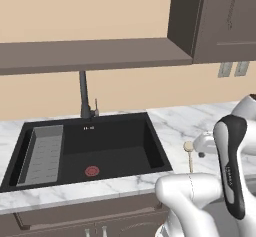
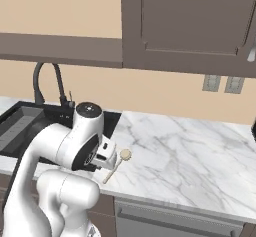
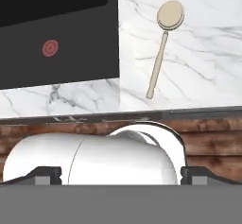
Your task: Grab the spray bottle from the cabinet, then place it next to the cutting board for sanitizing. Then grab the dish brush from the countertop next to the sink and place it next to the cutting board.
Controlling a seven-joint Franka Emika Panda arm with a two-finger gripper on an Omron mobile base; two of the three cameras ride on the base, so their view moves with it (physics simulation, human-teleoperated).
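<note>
The dish brush lies flat on the white marble countertop, just right of the black sink, its round head toward the wall and its thin handle running back to the counter's front edge. My pincer hangs near it — whether its jaws are wide or narrow I cannot tell. To do this well, I judge I should come straight down over the handle's middle, jaws set across it, and close gently — a slim handle could roll away.
</note>
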